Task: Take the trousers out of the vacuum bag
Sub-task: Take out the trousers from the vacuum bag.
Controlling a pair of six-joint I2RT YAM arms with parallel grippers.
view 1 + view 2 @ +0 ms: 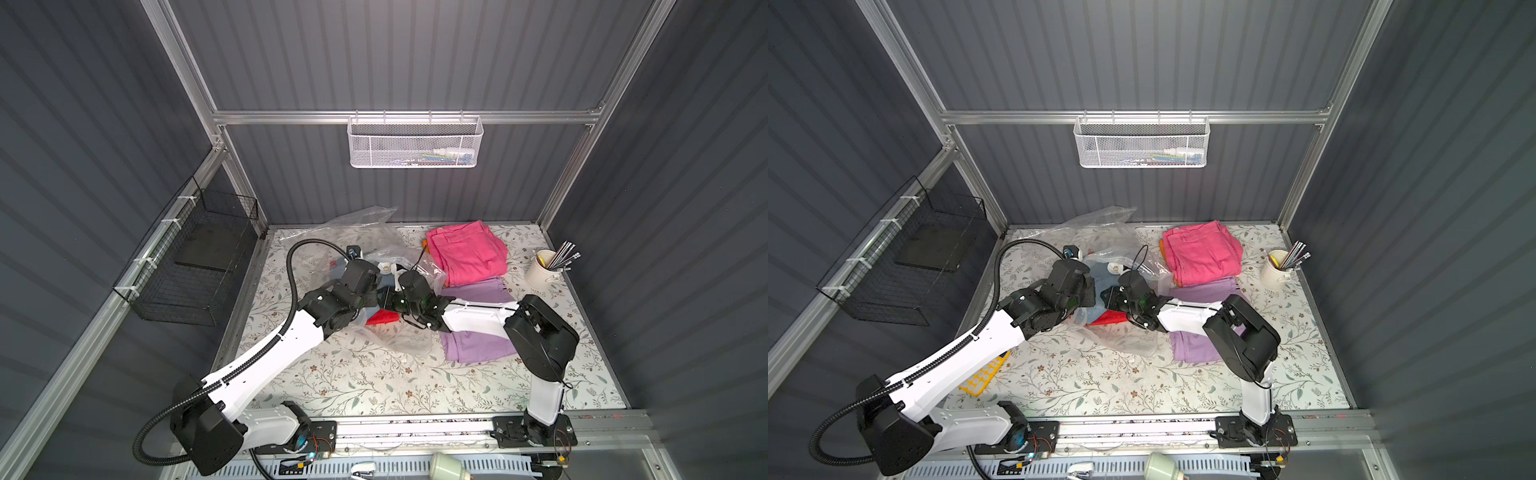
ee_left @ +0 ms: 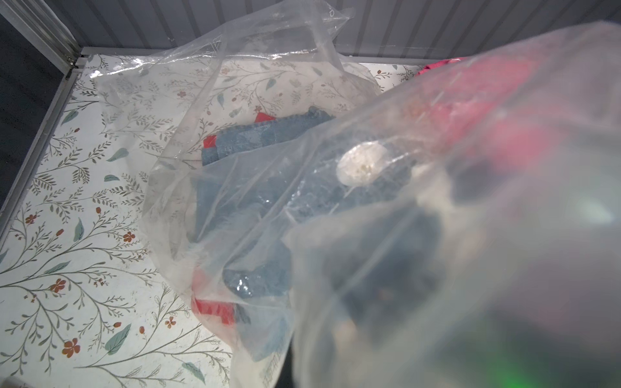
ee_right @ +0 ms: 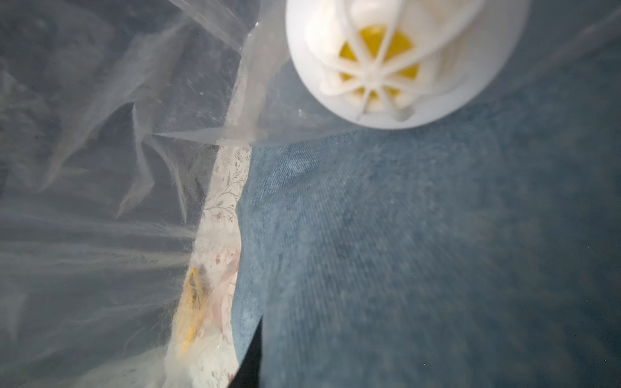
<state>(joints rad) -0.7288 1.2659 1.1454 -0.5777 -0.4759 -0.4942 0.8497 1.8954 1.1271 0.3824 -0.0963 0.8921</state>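
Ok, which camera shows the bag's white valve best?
The right wrist view: the valve is close up, showing its spokes and yellow centre, though partly cropped. The left wrist view shows a small hazy disc through the vacuum bag. In both top views it is a tiny white spot.

Wht arms (image 1: 291,334), blk joints (image 1: 332,307), ribbed cable (image 1: 290,270).

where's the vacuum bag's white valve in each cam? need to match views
Top view: valve mid-table, left of the hot pink trousers.
Top view: valve in the same spot.
Left wrist: valve small, seen through the vacuum bag.
Right wrist: valve close up, yellow behind its spokes.
Shared landmark: the light blue trousers beside it.
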